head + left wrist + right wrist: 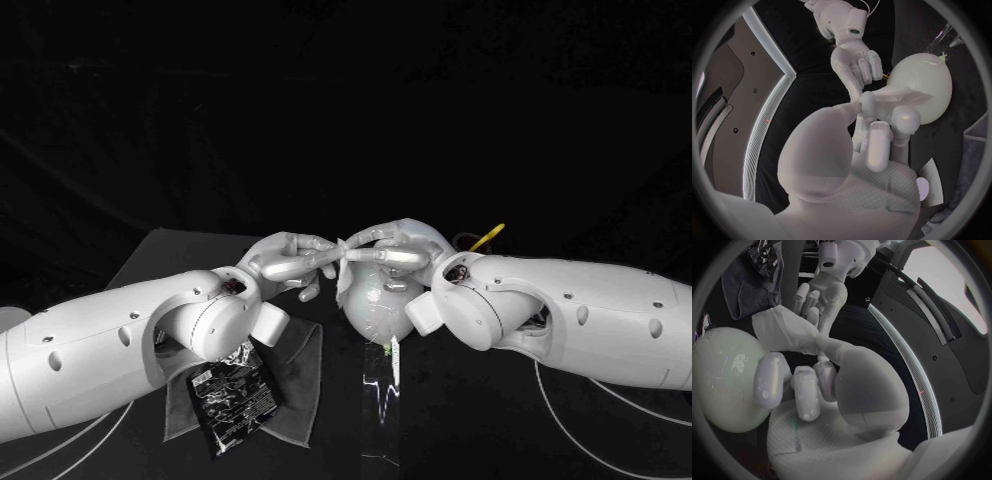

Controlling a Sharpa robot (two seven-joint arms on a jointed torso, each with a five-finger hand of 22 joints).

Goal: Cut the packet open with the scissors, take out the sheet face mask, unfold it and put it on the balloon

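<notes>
- Above the balloon, the sheet mask hangs between both hands, partly bunched; whether it touches the balloon I cannot tell.
- On the bench, the packet lies on a grey cloth, apparently emptied. Unfolding and placing are left.
- On the left hand and right hand, the fingers are nearly closed, each hand pinching a mask edge.

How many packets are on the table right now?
1. The packet lies on the grey cloth, partly under the left arm; the arms could be hiding others.
</notes>
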